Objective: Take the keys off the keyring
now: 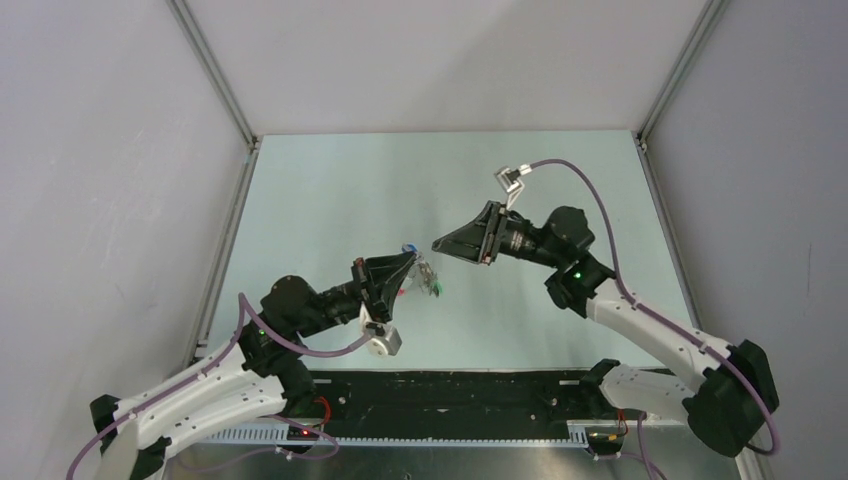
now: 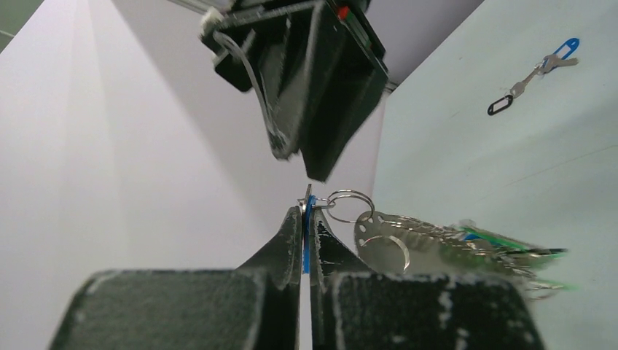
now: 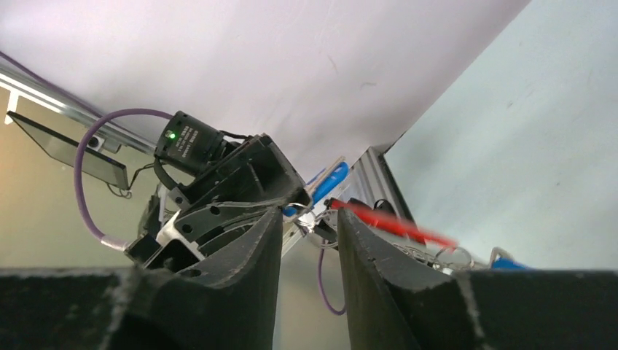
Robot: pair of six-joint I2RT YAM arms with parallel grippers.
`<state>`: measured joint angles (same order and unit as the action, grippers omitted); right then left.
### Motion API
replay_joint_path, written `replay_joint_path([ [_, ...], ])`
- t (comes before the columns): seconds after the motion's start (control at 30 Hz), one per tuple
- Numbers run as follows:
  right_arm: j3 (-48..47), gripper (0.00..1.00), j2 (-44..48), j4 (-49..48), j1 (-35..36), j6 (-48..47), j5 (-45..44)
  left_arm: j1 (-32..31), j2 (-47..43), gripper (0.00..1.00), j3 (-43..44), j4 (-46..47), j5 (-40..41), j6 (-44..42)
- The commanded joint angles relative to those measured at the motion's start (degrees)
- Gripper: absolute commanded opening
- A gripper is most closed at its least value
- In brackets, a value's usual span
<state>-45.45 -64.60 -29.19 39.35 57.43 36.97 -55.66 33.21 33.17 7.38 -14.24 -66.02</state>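
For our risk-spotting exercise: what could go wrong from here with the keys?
The left jaws pinch only a thin blue tab; the bunch of silver metal keys hanging off it could slip free. The open right jaws are close; closing might hit the left jaws instead of the small metal ring.

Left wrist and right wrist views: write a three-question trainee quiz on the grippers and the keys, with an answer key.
1. True or false: the right gripper is shut.
2. The left gripper pinches: A) a blue piece of the bunch of keys; B) a screwdriver; C) nothing.
3. Fill in: the caps at the far end of the hanging keys look ___.
Key: 1 false, its fingers stand apart; 2 A; 3 green.
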Motion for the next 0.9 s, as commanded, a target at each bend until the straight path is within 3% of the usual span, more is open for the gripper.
replay_joint_path([
  [0.0,-2.5,0.42,4.9,2.4,-2.1,-8.7,0.6,-0.3,-1.0,0.00,0.8,2.8,-2.0,-0.5],
  [0.1,-2.5,0.45,7.2,4.3,-2.0,-19.4,0.8,-0.2,-1.3,0.00,1.0,2.8,-2.6,-0.1],
  [0.23,-2.5,0.46,8.9,8.7,1.2,-43.4,-0.7,-0.3,-1.8,0.00,1.1,2.8,-3.4,0.3],
  [0.37,-2.5,0.46,9.0,11.7,4.5,-57.6,-3.9,-0.2,-1.9,0.00,1.4,2.8,-4.4,0.8],
  [0.87,-2.5,0.45,5.6,7.1,8.9,-66.8,5.9,-0.2,-2.7,0.00,2.0,2.1,-7.5,1.8],
])
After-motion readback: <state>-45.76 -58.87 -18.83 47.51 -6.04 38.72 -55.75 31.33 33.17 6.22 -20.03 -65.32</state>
